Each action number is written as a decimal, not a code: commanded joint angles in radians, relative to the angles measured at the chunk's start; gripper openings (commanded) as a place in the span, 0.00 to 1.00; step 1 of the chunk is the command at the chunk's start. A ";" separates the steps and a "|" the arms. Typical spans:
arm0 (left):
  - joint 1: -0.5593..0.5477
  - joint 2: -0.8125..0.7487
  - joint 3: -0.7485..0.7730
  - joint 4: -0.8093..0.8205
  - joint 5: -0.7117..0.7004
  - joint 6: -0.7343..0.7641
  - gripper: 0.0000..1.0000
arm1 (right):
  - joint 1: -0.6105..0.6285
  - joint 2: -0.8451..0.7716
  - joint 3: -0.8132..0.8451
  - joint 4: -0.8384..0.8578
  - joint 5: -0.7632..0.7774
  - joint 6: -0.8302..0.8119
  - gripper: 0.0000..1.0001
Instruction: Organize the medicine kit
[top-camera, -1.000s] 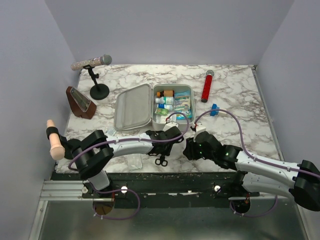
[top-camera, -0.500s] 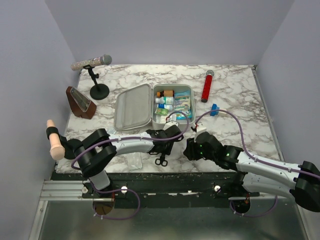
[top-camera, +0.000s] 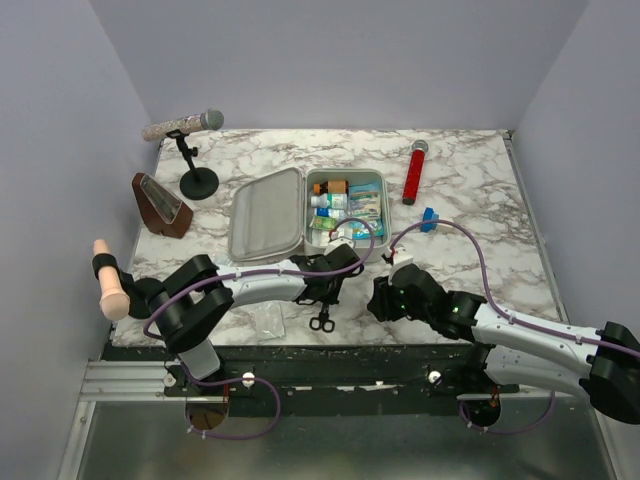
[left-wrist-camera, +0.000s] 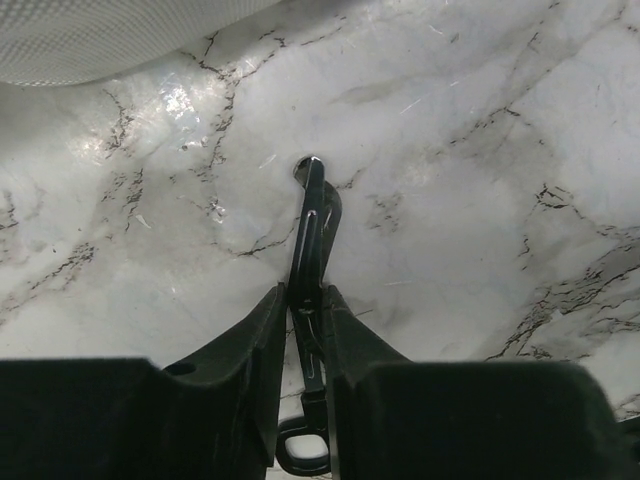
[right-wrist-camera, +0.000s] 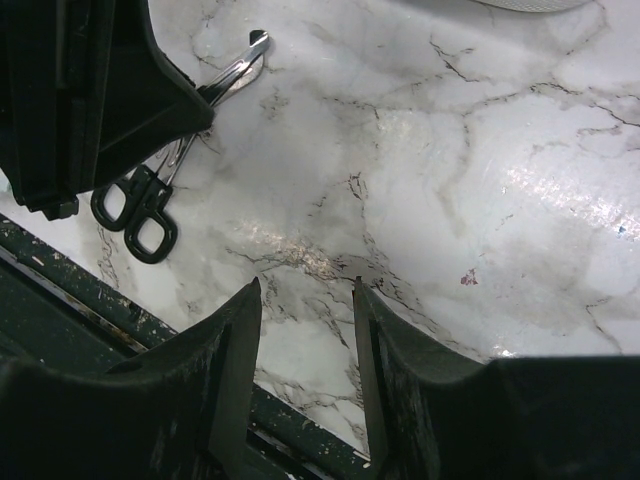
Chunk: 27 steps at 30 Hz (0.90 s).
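The medicine kit (top-camera: 383, 180) lies open at the middle of the marble table, its base full of small bottles and packets and its grey lid (top-camera: 267, 213) flat to the left. Black-handled scissors (top-camera: 321, 320) lie near the front edge. My left gripper (top-camera: 326, 297) is down over them. In the left wrist view its fingers (left-wrist-camera: 270, 320) press on both sides of the closed scissors (left-wrist-camera: 312, 225), with the handle loop between the finger bases. My right gripper (top-camera: 381, 299) hovers open just right of them, with only bare marble between its fingers (right-wrist-camera: 240, 330); the scissors (right-wrist-camera: 150, 210) show at its upper left.
A red cylinder (top-camera: 415, 173) and a small blue item (top-camera: 429, 219) lie right of the kit. A microphone on a stand (top-camera: 186, 128) and a brown wedge (top-camera: 160, 205) stand at the back left. A clear plastic packet (top-camera: 268, 318) lies left of the scissors, by the table's front edge (top-camera: 330, 345).
My left gripper has come down slightly over the scissors and its fingers have narrowed onto the blades. The right arm has stayed still.
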 joint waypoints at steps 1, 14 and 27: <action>0.000 0.043 -0.002 -0.016 0.013 0.016 0.22 | 0.004 0.003 -0.010 -0.004 0.017 0.010 0.51; 0.000 -0.022 0.029 -0.059 -0.008 0.020 0.02 | 0.004 0.003 0.003 -0.004 0.017 0.005 0.51; -0.001 -0.078 0.058 -0.110 -0.036 0.018 0.00 | 0.004 0.010 0.010 -0.002 0.017 -0.001 0.51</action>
